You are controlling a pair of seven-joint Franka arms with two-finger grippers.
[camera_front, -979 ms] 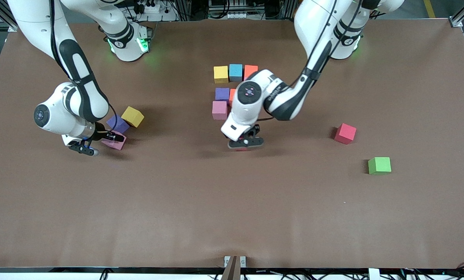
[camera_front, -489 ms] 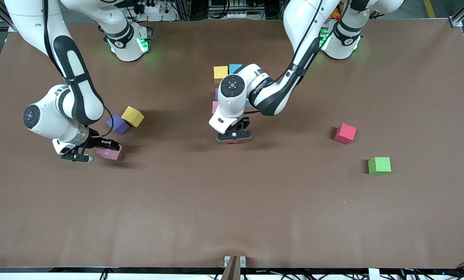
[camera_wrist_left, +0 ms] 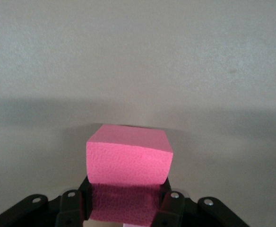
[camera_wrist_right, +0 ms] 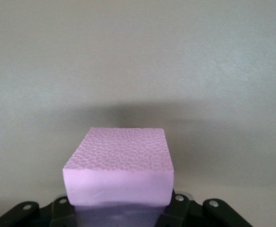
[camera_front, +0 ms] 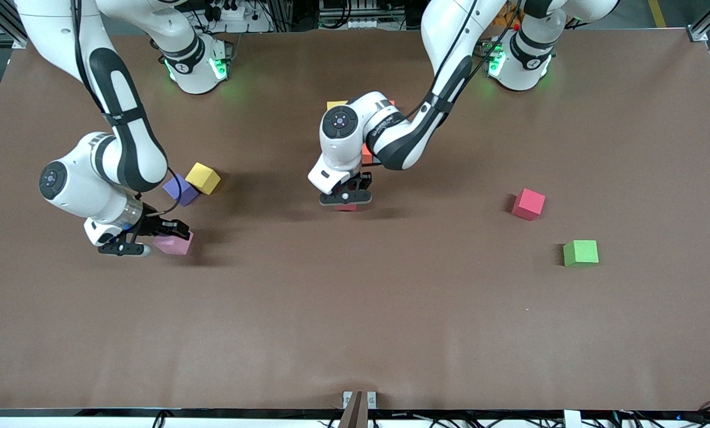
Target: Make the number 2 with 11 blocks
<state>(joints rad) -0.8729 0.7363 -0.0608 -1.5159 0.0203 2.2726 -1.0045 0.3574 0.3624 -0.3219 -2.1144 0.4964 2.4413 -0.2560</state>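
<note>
My left gripper is shut on a bright pink block, seen as a red sliver under the fingers. It hangs low over the table just on the camera side of the cluster of blocks. The left arm hides most of that cluster. Only a yellow edge and an orange block show. My right gripper is shut on a pale pink block, over the table toward the right arm's end. In the wrist views each block fills the space between the left gripper and right gripper fingers.
A purple block and a yellow block touch each other just beside the right gripper, farther from the camera. A red block and a green cube lie apart toward the left arm's end.
The left gripper carried its block toward the right arm's end and closer to the cluster. The right gripper drew the pale pink block away from the purple block, toward the camera.
</note>
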